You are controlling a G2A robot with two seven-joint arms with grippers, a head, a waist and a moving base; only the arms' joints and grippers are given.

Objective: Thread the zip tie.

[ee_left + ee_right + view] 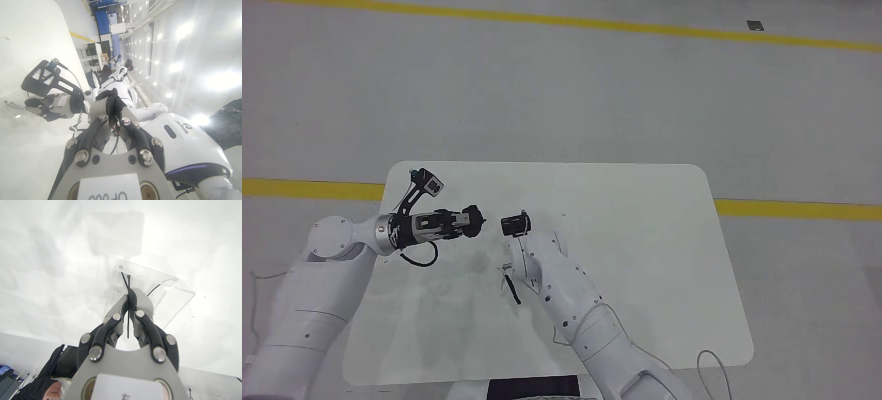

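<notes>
My right tool (130,293) is clamped on the black zip tie (128,325). Its head pokes just past the fingertips and its tail runs back between the fingers. A clear acrylic stand (170,306) sits just beyond. My left tool (113,98) is pinched together opposite, toward the worktop's (642,300) far left corner.

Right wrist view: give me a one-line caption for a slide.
Right gripper shut on a black zip tie, its head at a clear box.

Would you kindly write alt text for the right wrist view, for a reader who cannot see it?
The right hand is shut on a thin black zip tie, whose square head sticks out in front. Just beyond stands a clear plastic box on the white table.
</notes>
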